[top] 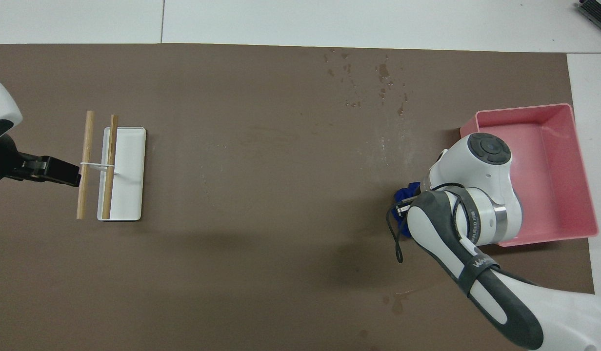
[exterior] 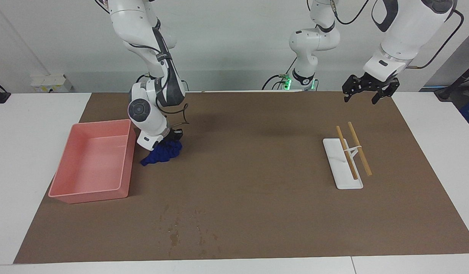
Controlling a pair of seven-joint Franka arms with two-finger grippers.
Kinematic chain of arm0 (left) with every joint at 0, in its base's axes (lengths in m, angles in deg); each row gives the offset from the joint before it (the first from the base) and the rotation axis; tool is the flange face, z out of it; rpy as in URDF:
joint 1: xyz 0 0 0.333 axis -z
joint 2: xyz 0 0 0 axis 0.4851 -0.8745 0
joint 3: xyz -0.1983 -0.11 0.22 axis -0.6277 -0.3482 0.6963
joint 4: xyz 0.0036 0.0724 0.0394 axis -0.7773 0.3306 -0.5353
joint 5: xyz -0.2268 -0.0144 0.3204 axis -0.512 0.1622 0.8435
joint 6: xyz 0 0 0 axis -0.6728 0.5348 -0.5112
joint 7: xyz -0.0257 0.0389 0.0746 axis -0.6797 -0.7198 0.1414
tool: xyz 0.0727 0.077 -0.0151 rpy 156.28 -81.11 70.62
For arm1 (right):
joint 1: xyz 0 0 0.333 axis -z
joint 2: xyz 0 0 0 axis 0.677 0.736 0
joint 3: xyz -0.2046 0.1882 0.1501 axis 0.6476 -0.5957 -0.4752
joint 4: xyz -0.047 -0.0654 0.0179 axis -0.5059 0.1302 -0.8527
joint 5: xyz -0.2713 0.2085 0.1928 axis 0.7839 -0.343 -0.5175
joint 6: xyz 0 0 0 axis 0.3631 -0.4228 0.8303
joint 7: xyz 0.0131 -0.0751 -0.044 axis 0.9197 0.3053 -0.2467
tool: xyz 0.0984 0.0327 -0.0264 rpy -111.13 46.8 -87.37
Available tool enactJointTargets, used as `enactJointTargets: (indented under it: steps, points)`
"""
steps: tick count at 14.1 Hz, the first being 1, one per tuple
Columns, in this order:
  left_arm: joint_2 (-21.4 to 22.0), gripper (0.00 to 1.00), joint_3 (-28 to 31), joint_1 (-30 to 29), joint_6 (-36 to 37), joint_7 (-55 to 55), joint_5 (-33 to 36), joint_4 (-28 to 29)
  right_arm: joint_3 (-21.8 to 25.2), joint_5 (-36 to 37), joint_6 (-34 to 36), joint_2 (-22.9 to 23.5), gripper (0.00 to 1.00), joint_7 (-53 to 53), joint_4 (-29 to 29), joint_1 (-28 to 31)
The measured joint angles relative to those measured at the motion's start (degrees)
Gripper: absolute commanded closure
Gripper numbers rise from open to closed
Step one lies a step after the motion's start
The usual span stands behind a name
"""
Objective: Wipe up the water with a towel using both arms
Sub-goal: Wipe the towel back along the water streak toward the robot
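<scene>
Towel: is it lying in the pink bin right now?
No, the towel sits on the brown mat beside the pink bin, under the right tool.

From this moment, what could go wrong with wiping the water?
1. The right claw holds the blue towel bunched, right beside the pink bin; towel or arm might snag its wall.
2. The water lies farther from the robots than the towel, unwiped; a bunched towel may miss scattered droplets.
3. The left claw waits open, above the mat.
</scene>
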State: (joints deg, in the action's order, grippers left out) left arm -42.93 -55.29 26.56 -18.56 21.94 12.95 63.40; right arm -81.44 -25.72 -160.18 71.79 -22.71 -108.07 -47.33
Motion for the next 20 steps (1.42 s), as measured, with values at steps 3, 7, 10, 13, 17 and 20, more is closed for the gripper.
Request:
enactJointTargets:
  steps: [3,7,10,13,17,20]
  points:
    - [0.0,0.0,0.0,0.0,0.0,0.0,0.0,0.0,-0.01,0.0,-1.8,-0.71,1.0,0.0,-1.15,0.2]
    - [0.0,0.0,0.0,0.0,0.0,0.0,0.0,0.0,-0.06,0.0,-9.32,-0.96,1.0,-0.06,-2.12,0.03]
    - [0.0,0.0,0.0,0.0,0.0,0.0,0.0,0.0,-0.18,0.0,-13.84,0.71,1.0,-0.12,0.02,-0.19]
    - [0.0,0.0,0.0,0.0,0.0,0.0,0.0,0.0,-0.29,0.0,-17.79,4.02,1.0,-0.13,4.99,-0.2]
    - [0.0,0.0,0.0,0.0,0.0,0.0,0.0,0.0,-1.12,-0.42,-21.62,6.8,1.0,-0.13,9.84,-0.26]
    - [0.0,0.0,0.0,0.0,0.0,0.0,0.0,0.0,-1.52,-2.08,-23.49,8.67,1.0,0.5,12.34,-2.07]
